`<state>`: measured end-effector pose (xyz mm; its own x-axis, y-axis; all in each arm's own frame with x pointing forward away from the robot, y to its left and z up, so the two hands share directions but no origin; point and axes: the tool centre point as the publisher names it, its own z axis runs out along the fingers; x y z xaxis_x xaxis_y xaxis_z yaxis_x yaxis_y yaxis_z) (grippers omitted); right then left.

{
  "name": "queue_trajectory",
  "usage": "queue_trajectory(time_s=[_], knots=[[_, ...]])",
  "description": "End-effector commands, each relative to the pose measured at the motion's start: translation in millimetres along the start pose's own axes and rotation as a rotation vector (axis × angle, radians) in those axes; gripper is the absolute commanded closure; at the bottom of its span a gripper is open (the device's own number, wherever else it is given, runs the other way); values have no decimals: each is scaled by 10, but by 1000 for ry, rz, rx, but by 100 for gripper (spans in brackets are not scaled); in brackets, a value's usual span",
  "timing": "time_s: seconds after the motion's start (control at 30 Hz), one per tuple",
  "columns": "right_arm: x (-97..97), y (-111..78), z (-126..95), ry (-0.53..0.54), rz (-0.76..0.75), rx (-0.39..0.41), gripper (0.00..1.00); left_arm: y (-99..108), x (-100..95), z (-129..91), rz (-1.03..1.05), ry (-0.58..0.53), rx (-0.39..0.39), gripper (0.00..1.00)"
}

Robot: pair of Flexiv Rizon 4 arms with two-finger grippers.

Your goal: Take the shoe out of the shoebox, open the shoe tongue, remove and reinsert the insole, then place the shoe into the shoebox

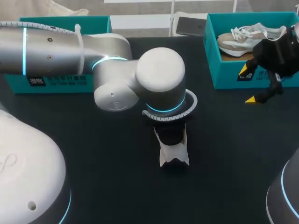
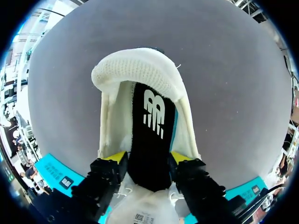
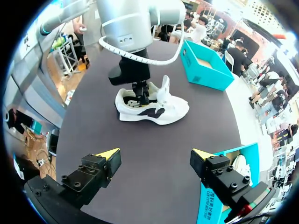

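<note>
A white shoe [image 1: 174, 156] with a black side mark lies on the dark table, seen side-on as the shoe [image 3: 154, 106] in the right wrist view. My left gripper [image 2: 148, 158] stands over its opening, fingers apart on either side of the black insole [image 2: 152, 126], which lies along the inside of the shoe [image 2: 140, 70]. In the head view the shoe hides that gripper's fingertips. My right gripper [image 3: 155, 156] hangs open and empty above bare table, next to the teal shoebox [image 1: 233, 77] at the far right.
The right shoebox holds a second pale shoe [image 1: 247, 37]. Another teal shoebox [image 1: 65, 21] stands at the far left, mostly behind my left arm; it is the open teal box [image 3: 205, 70] beyond the shoe.
</note>
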<state>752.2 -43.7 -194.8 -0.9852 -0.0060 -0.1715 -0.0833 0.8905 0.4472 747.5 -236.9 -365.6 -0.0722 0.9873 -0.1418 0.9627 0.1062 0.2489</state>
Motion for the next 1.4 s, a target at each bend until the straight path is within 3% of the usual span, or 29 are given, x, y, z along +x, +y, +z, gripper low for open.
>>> queue_trajectory(time_s=[0.03, 0.43, 0.8, 1.23, 1.4], knots=[[-4, 5, 14, 0, 1, 4, 0, -13, -2, 47, 2, 3, -4, 0], [-4, 5, 14, 0, 1, 4, 0, 62, -50, -127, 32, -17, -30, 0], [-4, 5, 14, 0, 1, 4, 0, 114, -69, -468, 109, -16, -22, 0], [-4, 5, 14, 0, 1, 4, 0, 380, -119, -887, 126, -56, 0, 0], [-4, 5, 14, 0, 1, 4, 0, 550, -150, -879, 107, -62, -13, 0]])
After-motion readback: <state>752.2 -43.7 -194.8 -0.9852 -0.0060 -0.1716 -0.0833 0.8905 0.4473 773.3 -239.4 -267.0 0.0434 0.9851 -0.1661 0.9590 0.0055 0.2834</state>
